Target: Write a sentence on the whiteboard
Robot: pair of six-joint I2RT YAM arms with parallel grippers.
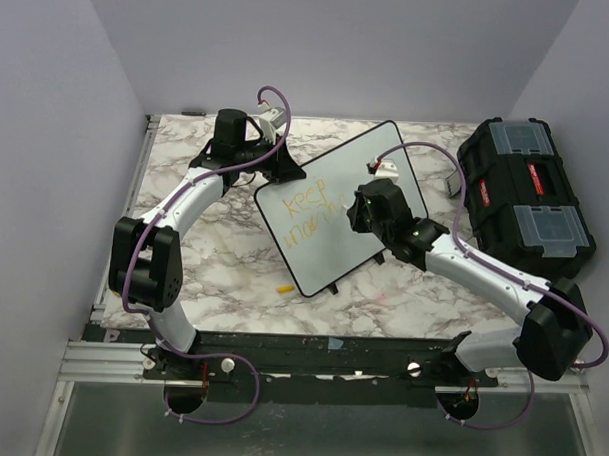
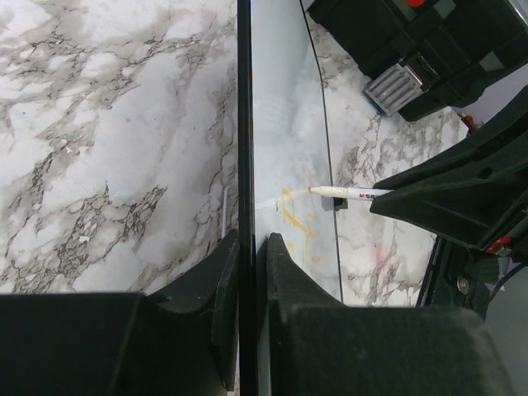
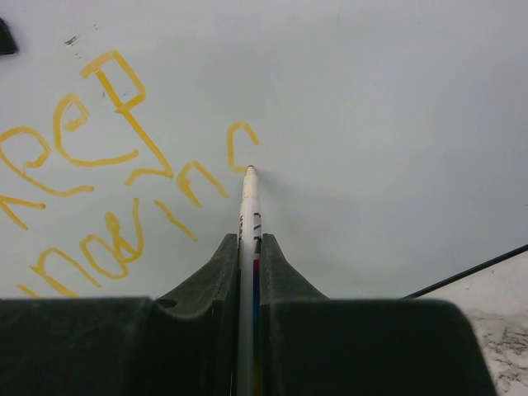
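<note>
The whiteboard [image 1: 372,160] lies tilted on the marble table, its black rim [image 2: 244,124] seen edge-on in the left wrist view. My left gripper [image 2: 252,243] is shut on that rim at the board's left corner [image 1: 276,175]. My right gripper [image 3: 250,243] is shut on a white marker [image 3: 249,206], also seen from the side as the marker [image 2: 346,191]. Its tip touches the board beside a small yellow hook-shaped stroke. The sentence [image 3: 99,148] is in yellow: "keep" [image 1: 307,201] and a second line below it.
A black toolbox [image 1: 526,196] stands at the right, with a small grey ridged object [image 2: 396,87] beside it. A yellow cap [image 1: 283,286] lies on the table just left of the board's near corner. White walls enclose the table on three sides.
</note>
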